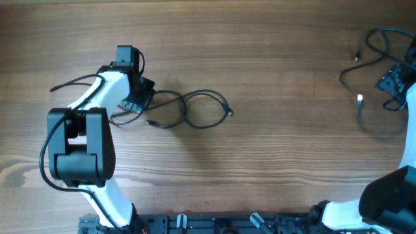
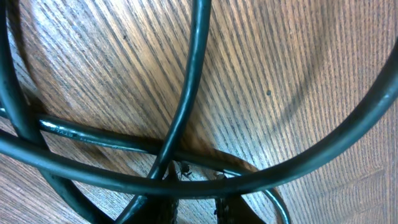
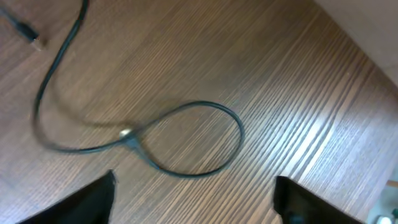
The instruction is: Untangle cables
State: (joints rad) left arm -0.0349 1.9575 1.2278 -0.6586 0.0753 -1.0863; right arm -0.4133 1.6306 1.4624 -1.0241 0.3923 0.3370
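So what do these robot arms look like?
The left arm and right arm are smooth white tubes joined by bulky black joint housings. The left end effector and right end effector are black and blocky; the right's fingers look dark. A thin black wire loops off the left arm. No markings are legible.

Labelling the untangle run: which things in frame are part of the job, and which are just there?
Job:
- left cables, looped and crossing each other
- right cable, lying in one loop

Not the job:
- arm wire, the robot's own
- rail along the bottom edge
- table
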